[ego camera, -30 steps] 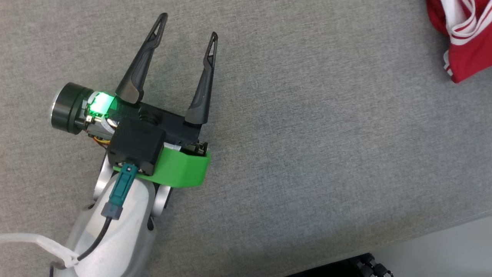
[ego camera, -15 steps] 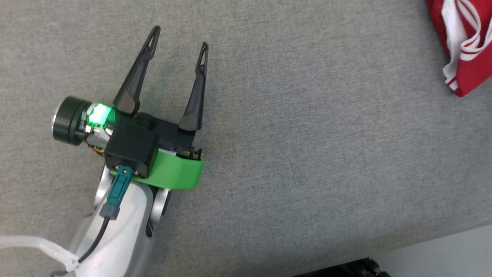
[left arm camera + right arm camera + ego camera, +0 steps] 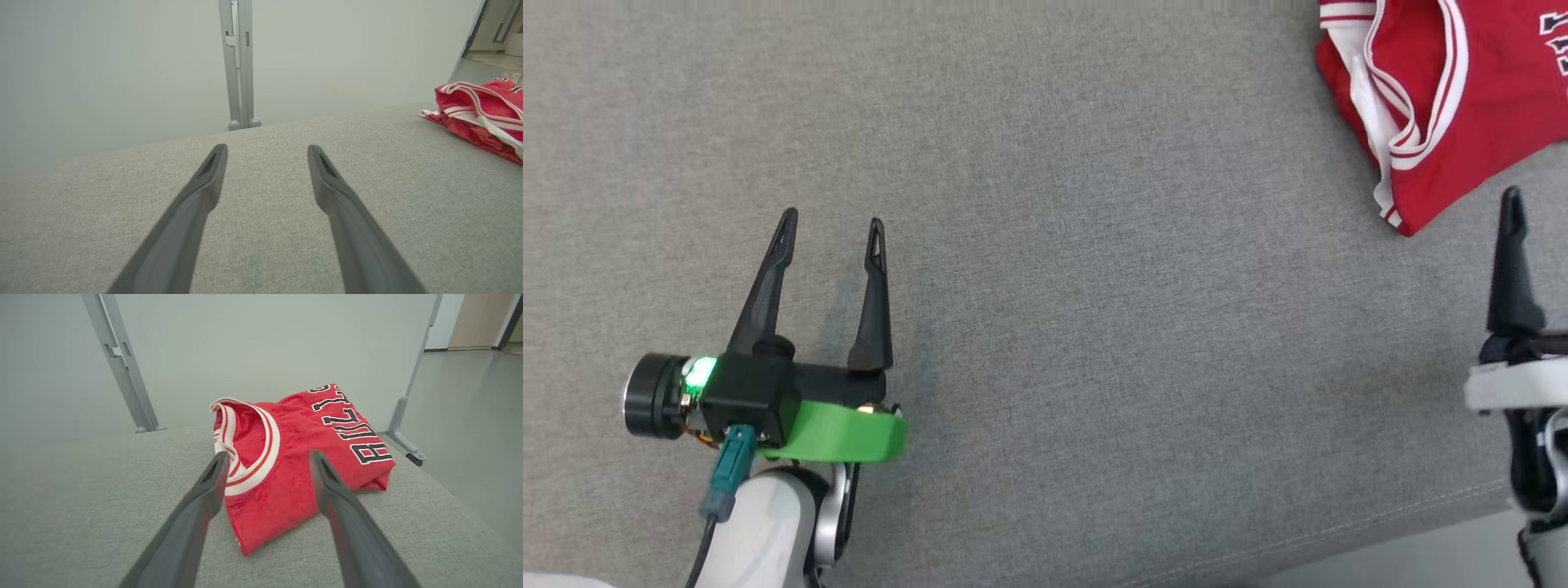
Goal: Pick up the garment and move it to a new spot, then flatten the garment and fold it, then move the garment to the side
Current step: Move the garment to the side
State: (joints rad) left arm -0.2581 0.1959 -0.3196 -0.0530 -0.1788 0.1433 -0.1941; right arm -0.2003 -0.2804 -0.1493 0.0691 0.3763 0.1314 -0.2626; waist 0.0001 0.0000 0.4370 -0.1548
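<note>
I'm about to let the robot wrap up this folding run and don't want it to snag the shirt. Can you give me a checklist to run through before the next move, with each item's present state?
1. Jaws of the right tool open, nothing held: ok.
2. Jaws of the left tool open, nothing held: ok.
3. The garment folded into a compact stack: ok.
4. The right tool clear of the garment: ok; the head view shows a gap between them.
5. The garment wholly on the table: ok; the right wrist view shows all of it on the table.
</note>
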